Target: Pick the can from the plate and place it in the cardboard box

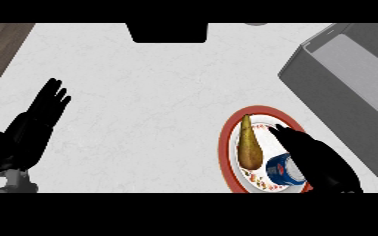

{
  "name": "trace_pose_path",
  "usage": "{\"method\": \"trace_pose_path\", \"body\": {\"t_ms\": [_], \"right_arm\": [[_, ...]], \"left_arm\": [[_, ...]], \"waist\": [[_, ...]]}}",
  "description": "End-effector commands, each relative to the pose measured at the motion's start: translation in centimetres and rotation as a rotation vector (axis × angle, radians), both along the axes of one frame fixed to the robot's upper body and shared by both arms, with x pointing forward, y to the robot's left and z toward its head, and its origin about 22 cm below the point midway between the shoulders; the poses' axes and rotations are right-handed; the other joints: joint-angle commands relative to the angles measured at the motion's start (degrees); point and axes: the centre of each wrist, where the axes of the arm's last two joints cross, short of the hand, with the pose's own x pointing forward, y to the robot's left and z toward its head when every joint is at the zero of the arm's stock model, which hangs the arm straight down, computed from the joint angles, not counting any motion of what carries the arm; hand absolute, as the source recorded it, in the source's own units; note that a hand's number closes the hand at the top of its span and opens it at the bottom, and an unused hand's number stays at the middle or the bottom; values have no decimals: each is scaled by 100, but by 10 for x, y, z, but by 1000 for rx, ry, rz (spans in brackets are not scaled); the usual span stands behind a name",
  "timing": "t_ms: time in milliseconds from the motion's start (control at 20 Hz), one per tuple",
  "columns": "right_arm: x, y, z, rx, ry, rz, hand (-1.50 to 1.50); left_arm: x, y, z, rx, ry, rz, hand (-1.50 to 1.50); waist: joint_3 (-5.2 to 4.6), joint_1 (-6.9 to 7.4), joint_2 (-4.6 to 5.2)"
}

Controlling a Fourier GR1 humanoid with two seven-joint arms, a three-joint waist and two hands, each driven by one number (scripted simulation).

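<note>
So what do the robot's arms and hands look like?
The left hand and right hand are black with slim fingers. The arms behind them look dark and bulky; a grey part shows low on the left arm. No cables or markings show.

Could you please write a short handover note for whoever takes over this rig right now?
Left robot hand: open, resting fingers up at the view's left, holding nothing.
Right robot hand: open, fingers straight, reaching over the plate right beside the can, not curled round it.
Things: the can is on the plate's near side, next to a pear. The box sits at the far right, apart from the plate.
Done: the approach to the can.
Left: grasp the can, lift it, carry it to the box and set it inside.
</note>
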Motion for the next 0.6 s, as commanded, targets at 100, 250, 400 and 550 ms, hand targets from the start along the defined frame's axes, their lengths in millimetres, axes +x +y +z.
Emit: {"method": "trace_pose_path", "body": {"t_ms": [100,250,400,550], "right_arm": [[0,-2,-19,-4,17,-16,-150],[-7,9,-20,-3,10,-19,-150],[8,-4,-12,-11,14,4,-150],[12,-4,-30,-12,-37,19,150]], "left_arm": [[-11,-26,11,-4,-5,1,0],[-3,-5,-12,6,-19,0,0],[3,-7,3,-13,-1,12,0],[16,6,12,-1,-8,5,0]], "waist": [[1,11,-5],[-2,-4,0],[-1,1,0],[0,-1,3]]}}
